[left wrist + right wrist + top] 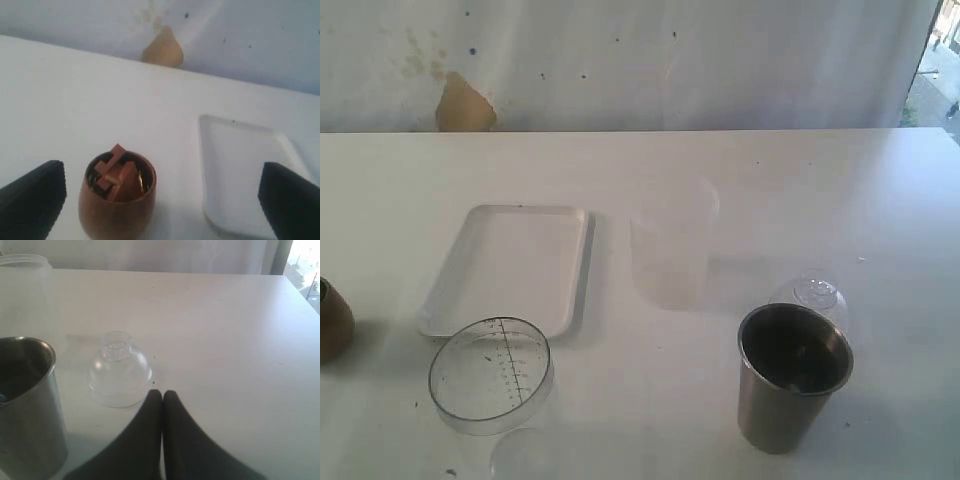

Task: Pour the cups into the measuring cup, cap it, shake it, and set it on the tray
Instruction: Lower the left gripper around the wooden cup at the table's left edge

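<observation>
White table (650, 170), things spread within reach. The left gripper (162, 195) has its fingers wide apart either side of the brown cup (117, 200) at far left, likely ready to grasp and pour. The right gripper (162, 399), fingers pressed together, holds nothing near the dome lid (120, 372). The measuring cup (492, 375) stands just in front of the tray (510, 265).
</observation>
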You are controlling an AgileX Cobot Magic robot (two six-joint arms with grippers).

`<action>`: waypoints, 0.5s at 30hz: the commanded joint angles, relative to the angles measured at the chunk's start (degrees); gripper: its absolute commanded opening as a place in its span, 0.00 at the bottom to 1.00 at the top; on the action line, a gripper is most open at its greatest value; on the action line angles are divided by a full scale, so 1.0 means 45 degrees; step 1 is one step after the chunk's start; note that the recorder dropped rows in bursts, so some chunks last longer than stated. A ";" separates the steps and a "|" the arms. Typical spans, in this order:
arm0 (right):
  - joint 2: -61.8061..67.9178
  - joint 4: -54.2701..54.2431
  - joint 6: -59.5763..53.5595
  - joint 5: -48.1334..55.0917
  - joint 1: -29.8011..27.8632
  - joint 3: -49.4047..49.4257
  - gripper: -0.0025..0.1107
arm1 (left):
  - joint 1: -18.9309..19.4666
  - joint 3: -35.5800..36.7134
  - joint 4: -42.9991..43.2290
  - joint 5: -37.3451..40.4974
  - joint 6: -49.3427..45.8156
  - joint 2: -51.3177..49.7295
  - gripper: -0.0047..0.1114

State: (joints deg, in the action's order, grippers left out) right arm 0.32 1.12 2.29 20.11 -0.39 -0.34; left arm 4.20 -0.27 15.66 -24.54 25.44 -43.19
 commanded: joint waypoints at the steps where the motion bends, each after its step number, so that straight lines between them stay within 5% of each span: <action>1: -0.0070 0.0036 -0.0032 -0.0001 -0.0056 0.0075 0.02 | -0.0061 0.0060 -0.0150 -0.1319 -0.0687 -0.2211 0.94; 15: -0.0070 0.0036 -0.0032 -0.0001 -0.0056 0.0075 0.02 | -0.0061 0.0060 -0.2612 -0.5601 -0.3371 -0.8645 0.94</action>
State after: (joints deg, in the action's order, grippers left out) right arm 0.32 1.12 2.29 20.11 -0.39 -0.34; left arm 4.18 -0.37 5.20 -45.22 11.69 -78.08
